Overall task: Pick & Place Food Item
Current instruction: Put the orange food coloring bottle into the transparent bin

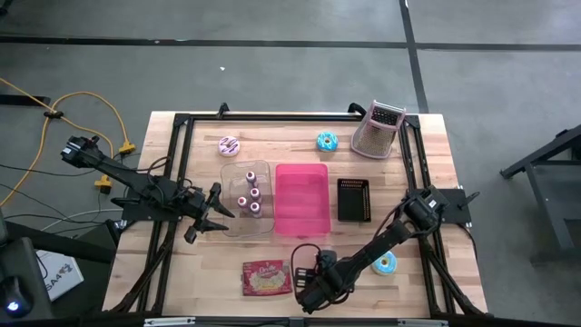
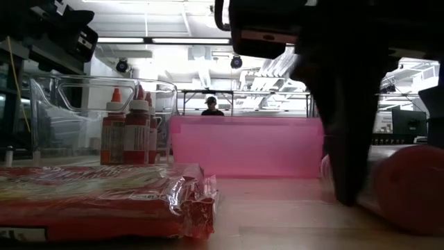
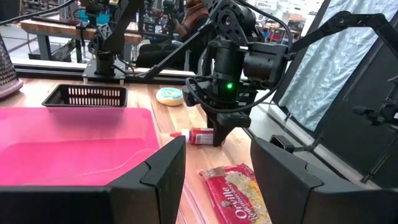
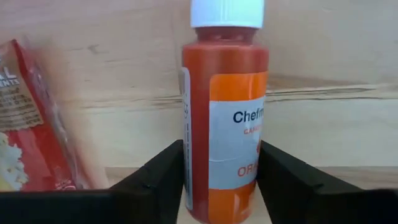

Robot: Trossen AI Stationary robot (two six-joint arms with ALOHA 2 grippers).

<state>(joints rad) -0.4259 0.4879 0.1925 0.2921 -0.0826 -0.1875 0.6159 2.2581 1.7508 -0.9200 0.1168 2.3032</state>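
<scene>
Orange, white-capped bottle (image 4: pixel 225 112); pink bin (image 1: pixel 301 198)

On your tabletop (image 1: pixel 436 154) a metal grater (image 1: pixel 379 130) stands at the far right corner, with a blue doughnut (image 1: pixel 327 141) just beside it and a pink doughnut (image 1: pixel 229 145) farther left along the same edge. You have a black mesh basket (image 1: pixel 354 200) to the right of the middle, and a second blue doughnut (image 1: pixel 385 264) lies near the front right. Off the tabletop, yellow cables (image 1: pixel 86 113) trail across the grey floor (image 1: pixel 272 54) on your left. In the low view, you can see a person (image 2: pixel 210 105) far back in the room.
</scene>
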